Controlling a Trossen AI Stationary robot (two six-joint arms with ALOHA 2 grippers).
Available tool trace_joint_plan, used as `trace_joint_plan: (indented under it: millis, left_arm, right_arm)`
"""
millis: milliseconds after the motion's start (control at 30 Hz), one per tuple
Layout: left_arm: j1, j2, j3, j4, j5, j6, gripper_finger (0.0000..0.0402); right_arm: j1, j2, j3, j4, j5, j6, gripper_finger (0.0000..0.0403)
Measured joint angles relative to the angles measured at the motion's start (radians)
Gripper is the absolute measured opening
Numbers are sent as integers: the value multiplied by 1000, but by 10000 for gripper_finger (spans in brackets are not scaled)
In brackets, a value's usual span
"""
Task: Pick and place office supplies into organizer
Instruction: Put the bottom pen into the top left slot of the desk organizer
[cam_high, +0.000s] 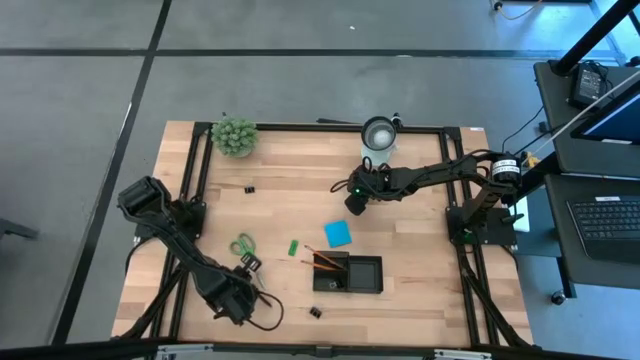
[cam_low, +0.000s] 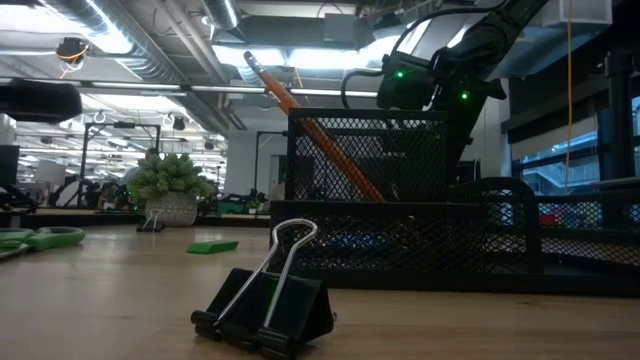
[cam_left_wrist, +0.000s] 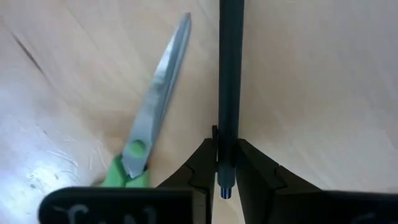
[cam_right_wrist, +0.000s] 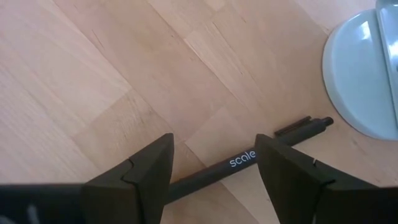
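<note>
My left gripper (cam_high: 249, 266) is down at the table's near left, just near of the green-handled scissors (cam_high: 242, 245), and is shut on a black pen (cam_left_wrist: 230, 74); the scissors' blade (cam_left_wrist: 155, 93) lies beside it. My right gripper (cam_high: 355, 203) hovers open near the white cup (cam_high: 378, 134), its fingers both over a second black pen (cam_right_wrist: 242, 160) that lies flat on the wood. The black organizer (cam_high: 365, 275) holds orange pencils (cam_high: 322, 262) leaning on its wall. The blue pad (cam_high: 337, 234) and the green block (cam_high: 293, 247) lie flat on the table. My left gripper pinches the black pen near one end (cam_left_wrist: 226, 163) between its two fingers. The fingers come from above and lie across the pen. The rest of the pen runs straight out ahead over the wood. Whether it is lifted off the table I cannot tell.
A black binder clip (cam_low: 270, 300) sits at the near edge in front of the organizer (cam_low: 420, 200); another clip (cam_high: 248, 188) lies toward the far left. The fuzzy plant ball (cam_high: 234, 137) stands at the far left. The green block lies between the scissors and the organizer.
</note>
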Motion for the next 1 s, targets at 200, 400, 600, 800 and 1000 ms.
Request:
trace_joint_plan:
  millis: [200, 400, 600, 800, 1000]
  left_arm:
    - [-2, -7, 19, -20, -45, 0, 40]
    - [-2, -7, 109, -115, -166, 0, 38]
    - [-3, -8, 210, -271, -256, 0, 42]
    - [-3, -9, 324, -456, -375, -3, 39]
    - [-1, -10, 428, -581, -579, 0, 42]
  right_arm:
    - [0, 0, 0, -1, 0, 0, 228]
    - [0, 0, 0, -1, 0, 0, 228]
    - [0, 0, 0, 0, 0, -3, 228]
    - [0, 0, 0, 0, 0, -3, 228]
    - [0, 0, 0, 0, 0, -1, 228]
